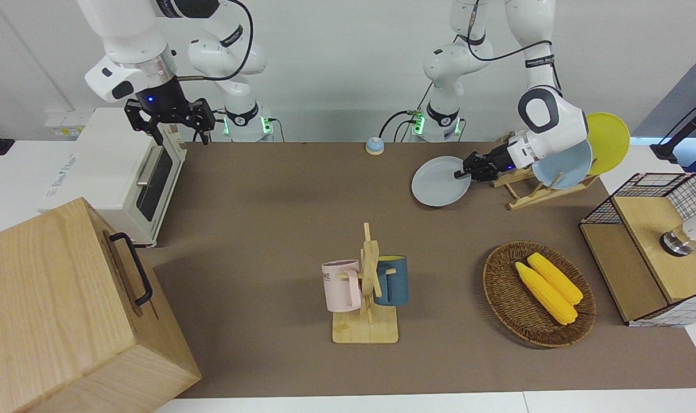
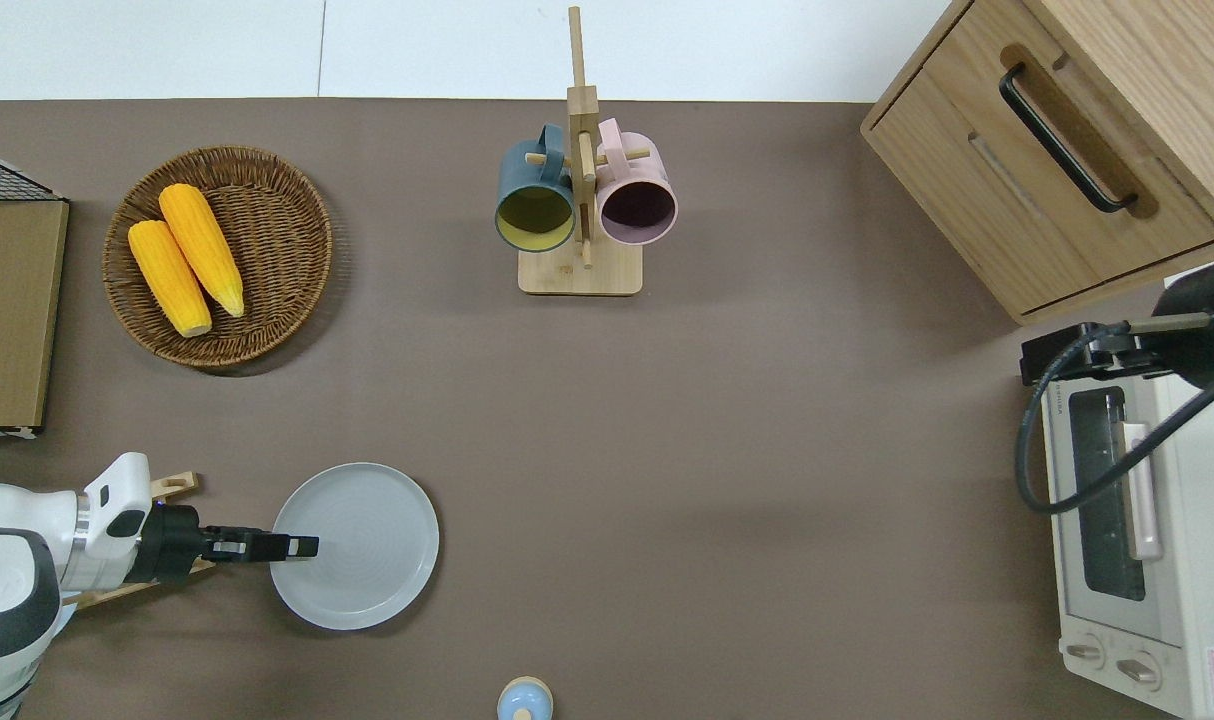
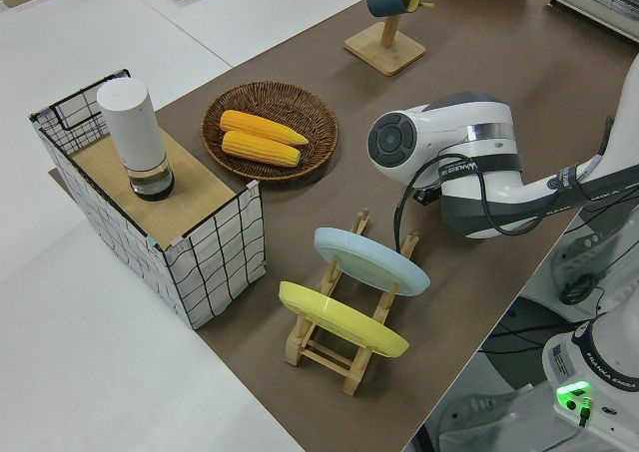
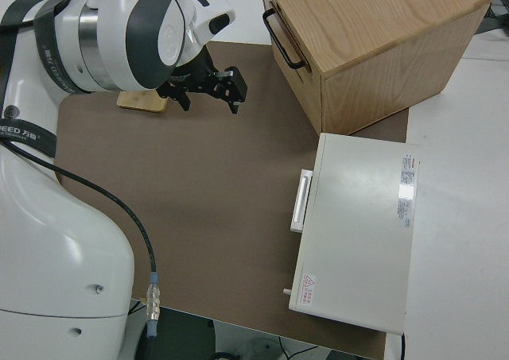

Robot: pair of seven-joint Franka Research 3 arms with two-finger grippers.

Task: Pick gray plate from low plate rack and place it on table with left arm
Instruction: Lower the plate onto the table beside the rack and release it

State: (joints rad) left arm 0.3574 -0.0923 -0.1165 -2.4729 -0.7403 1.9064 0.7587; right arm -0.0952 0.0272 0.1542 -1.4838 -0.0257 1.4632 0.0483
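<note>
Left arm's fingers (image 2: 302,546) opening on the gray plate (image 2: 367,545) at its rim edge, disc stretching flat out past the fingertips, resting on the surface (image 2: 727,450), clear of the low plate rack (image 1: 531,192). Probably just set down. Right arm parked.

The brown surface (image 2: 767,420) carries a mug stand (image 2: 580,270) as its landmark. Toward the left arm's end sits a wicker basket (image 2: 277,200); nearer the robots lie the gray plate (image 2: 367,545), low plate rack (image 1: 531,198) and a small bell (image 2: 524,698).
</note>
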